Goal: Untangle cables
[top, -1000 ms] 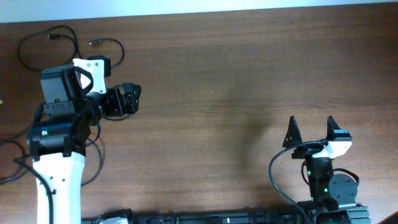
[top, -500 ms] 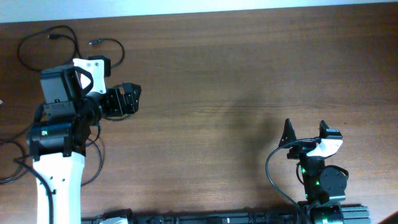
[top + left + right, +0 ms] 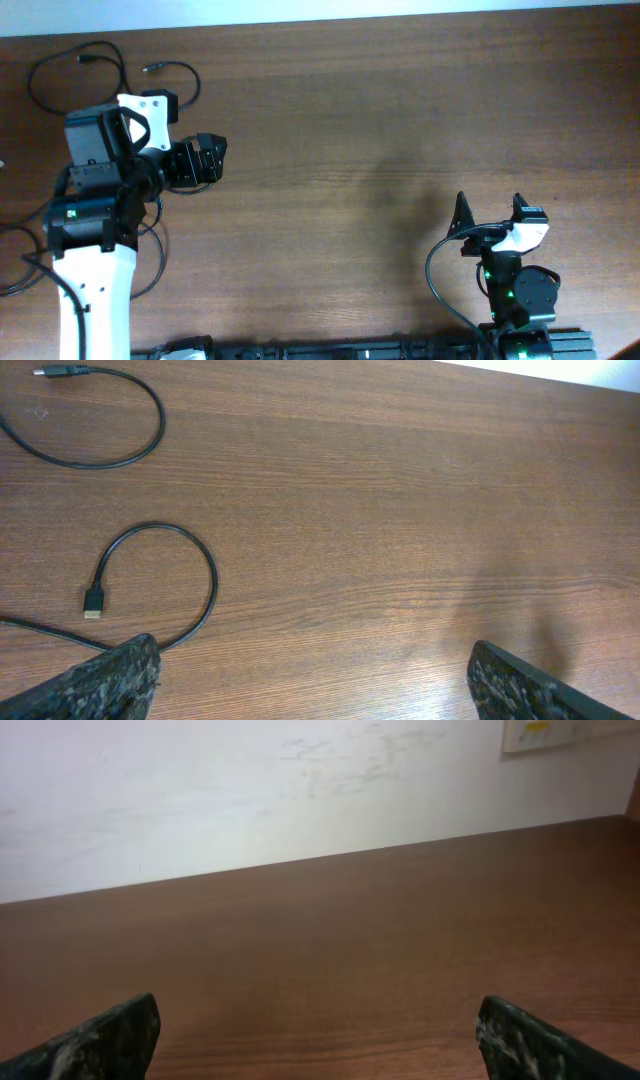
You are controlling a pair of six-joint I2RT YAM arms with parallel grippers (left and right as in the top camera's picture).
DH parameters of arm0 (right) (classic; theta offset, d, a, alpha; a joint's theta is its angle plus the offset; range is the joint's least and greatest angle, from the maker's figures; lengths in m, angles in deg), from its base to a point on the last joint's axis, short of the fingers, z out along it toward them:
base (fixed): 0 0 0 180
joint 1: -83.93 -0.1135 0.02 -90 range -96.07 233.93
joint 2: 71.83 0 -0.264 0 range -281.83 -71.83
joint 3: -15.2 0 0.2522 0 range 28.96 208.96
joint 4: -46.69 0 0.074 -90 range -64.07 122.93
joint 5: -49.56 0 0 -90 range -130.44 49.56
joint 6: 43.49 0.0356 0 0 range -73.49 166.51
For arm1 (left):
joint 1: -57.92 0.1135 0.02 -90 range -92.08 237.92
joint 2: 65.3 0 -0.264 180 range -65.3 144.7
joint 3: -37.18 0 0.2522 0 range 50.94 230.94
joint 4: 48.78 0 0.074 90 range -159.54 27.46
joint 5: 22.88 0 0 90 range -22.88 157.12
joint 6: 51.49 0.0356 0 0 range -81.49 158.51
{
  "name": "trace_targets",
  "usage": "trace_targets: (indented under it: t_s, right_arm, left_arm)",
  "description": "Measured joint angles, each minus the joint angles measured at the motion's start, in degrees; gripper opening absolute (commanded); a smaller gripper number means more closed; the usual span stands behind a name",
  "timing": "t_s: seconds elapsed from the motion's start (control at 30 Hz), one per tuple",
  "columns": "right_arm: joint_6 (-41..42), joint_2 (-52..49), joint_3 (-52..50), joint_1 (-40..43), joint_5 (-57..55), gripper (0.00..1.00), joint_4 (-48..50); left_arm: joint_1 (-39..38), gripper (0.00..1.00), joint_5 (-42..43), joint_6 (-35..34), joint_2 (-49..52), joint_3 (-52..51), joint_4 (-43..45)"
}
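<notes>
Two thin black cables lie apart on the wooden table at the far left. In the overhead view one ends in a plug [image 3: 88, 59] and the other in a plug [image 3: 152, 69]. In the left wrist view the upper cable [image 3: 55, 372] curves in an arc, and the lower cable [image 3: 93, 605] loops round and runs under the left finger. My left gripper [image 3: 218, 160] is open and empty, just right of the cables; it also shows in its wrist view [image 3: 320, 690]. My right gripper [image 3: 490, 205] is open and empty at the near right, far from the cables, and also shows in its wrist view [image 3: 320, 1045].
The white left arm [image 3: 95, 280] covers the near left, with thicker black wires around it. The table's far edge [image 3: 320, 20] meets a pale wall [image 3: 300, 790]. The right arm's base [image 3: 520, 300] stands at the front edge.
My right gripper has drawn back a little toward its base and shifted slightly left. The left arm and the cables have not moved.
</notes>
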Motion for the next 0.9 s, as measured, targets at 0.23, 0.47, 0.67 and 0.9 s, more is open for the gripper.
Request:
trace_targets:
  t_s: [0.23, 0.47, 0.67, 0.9]
  right_arm:
    - [-5.53, -0.02, 0.00, 0.00, 0.87, 0.98, -0.13]
    - [-10.84, 0.00, 0.00, 0.11, 0.90, 0.99, -0.13]
    - [-10.95, 0.00, 0.00, 0.11, 0.90, 0.98, -0.13]
    - [-11.10, -0.02, 0.00, 0.11, 0.90, 0.98, -0.13]
  left_arm:
    - [0.00, 0.99, 0.00, 0.00, 0.00, 0.00, 0.00]
    - [0.00, 0.99, 0.00, -0.02, 0.00, 0.00, 0.00]
    - [0.00, 0.99, 0.00, 0.00, 0.00, 0.00, -0.02]
    - [0.00, 0.99, 0.00, 0.00, 0.00, 0.00, 0.00]
